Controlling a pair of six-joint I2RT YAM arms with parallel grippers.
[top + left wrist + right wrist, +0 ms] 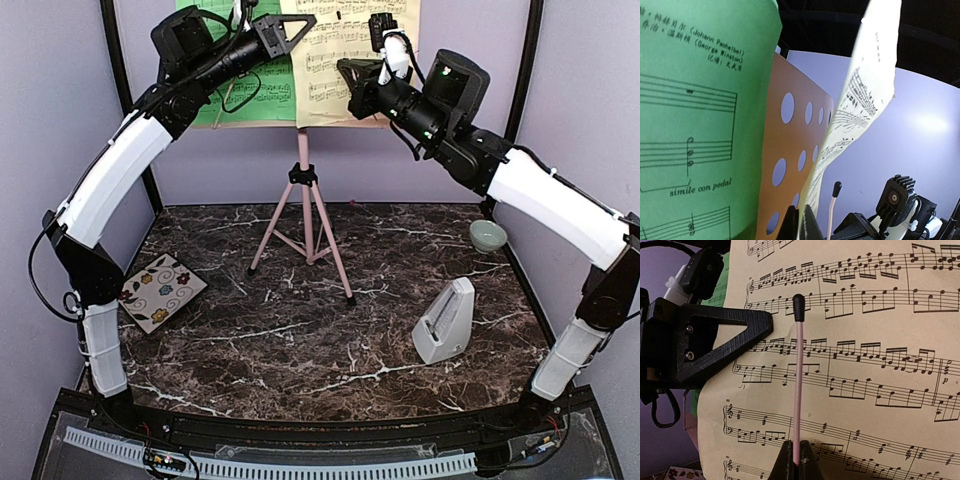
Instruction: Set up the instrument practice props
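Note:
The pink tripod music stand (pixel 305 215) stands mid-table at the back. The green music sheet (pixel 255 85) and the pale yellow music sheet (pixel 345 40) lie on its desk. In the left wrist view the perforated desk (pixel 790 150) shows between the green sheet (pixel 695 125) and the yellow sheet (pixel 865 85). My left gripper (pixel 305 22) (pixel 801 222) is shut on the yellow sheet's left edge. My right gripper (pixel 345 68) (pixel 797 460) is shut on the stand's thin pink page-holder arm (pixel 798 385), in front of the yellow sheet (pixel 870 380). The grey pyramid metronome (pixel 445 320) stands at the front right.
A floral square tile (pixel 160 292) lies at the left of the marble table. A small pale green bowl (pixel 487 235) sits at the right back. The stand's legs (pixel 330 255) spread over the table's middle. Both arms reach high at the back wall.

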